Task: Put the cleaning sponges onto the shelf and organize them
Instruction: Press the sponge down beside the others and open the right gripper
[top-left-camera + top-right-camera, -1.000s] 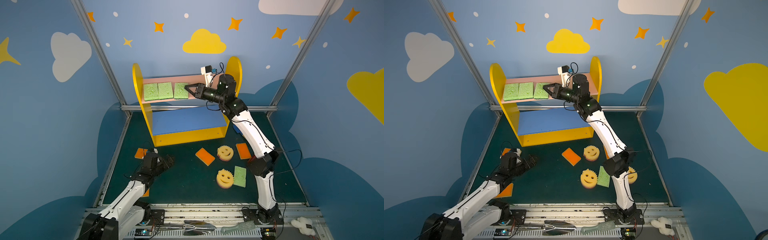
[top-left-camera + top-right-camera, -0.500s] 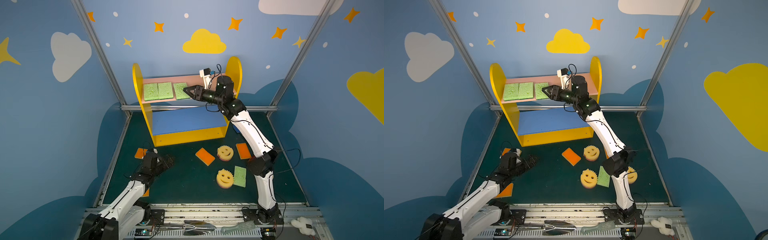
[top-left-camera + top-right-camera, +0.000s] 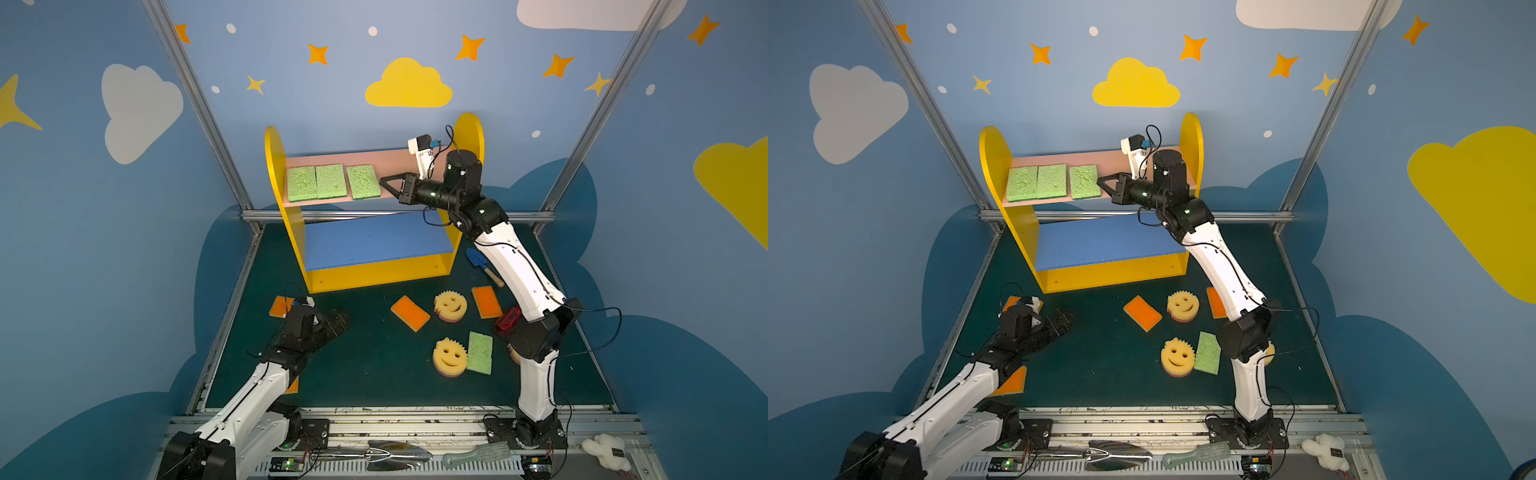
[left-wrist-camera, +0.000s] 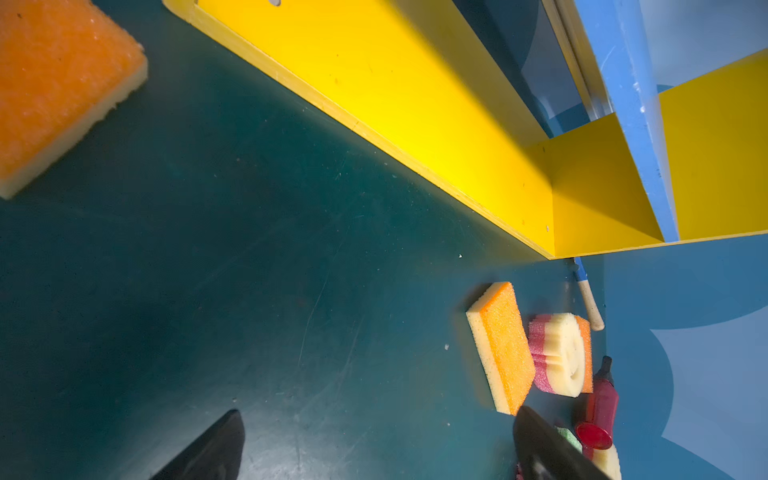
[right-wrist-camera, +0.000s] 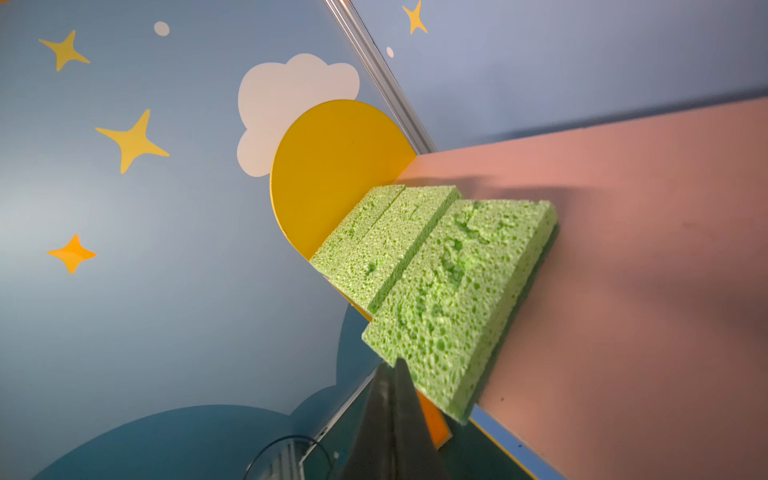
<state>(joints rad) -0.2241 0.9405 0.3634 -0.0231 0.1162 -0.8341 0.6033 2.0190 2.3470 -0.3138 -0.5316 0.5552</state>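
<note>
Front: left gripper [image 3: 336,321], jaws spread, empty over the dark mat [image 3: 374,382]. Middle: loose on the mat, a porous light-green sponge [image 3: 480,353], toothed round smiley sponges [image 3: 450,305], orange-topped foam blocks [image 3: 409,312]. Rear: right gripper [image 3: 383,182], jaws pressed together, holding nothing, tip just beside the third green sponge [image 3: 363,182] on the smooth pink board [image 3: 395,160] of the shelf [image 3: 274,166]. Judged step: squaring the green row; next calls for reopening and descending to the loose green sponge

Legible markings: none recorded.
Black tag [image 3: 614,453] on white plush toy [image 3: 595,445] by the front rail: any lettering too small to read.
</note>
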